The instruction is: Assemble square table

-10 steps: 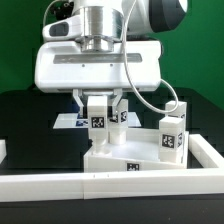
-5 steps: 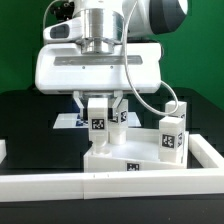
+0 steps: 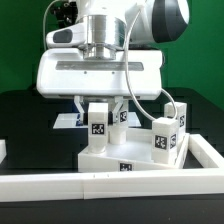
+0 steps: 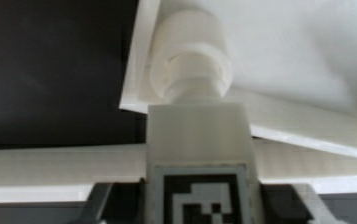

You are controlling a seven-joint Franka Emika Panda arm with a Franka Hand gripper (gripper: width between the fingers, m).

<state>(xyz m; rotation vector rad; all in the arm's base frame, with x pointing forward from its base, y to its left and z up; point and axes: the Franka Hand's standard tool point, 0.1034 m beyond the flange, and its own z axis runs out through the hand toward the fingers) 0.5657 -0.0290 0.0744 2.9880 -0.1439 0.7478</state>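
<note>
White blocky tagged plastic leg (image 3: 98, 125) stands upright between the pincer (image 3: 98, 104) fingers, clamped, its foot on the white square plastic slab (image 3: 125, 160) on the black surface (image 3: 25, 125). Wrist view: same leg (image 4: 201, 150) gripped, directly over the slab (image 4: 317, 55).

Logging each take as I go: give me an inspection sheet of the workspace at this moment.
Surface: black table, bare where visible.
Job's things: white square tabletop; two tagged legs stand on it at the exterior view's right, a third behind the gripped leg; another tagged leg upright in the gripper.
Clutter: nothing seen.
Grippers: gripper, fingers closed on the leg.
Cables: white cable looping from the wrist.
Surroundings: white border bars; marker board behind; green backdrop.
</note>
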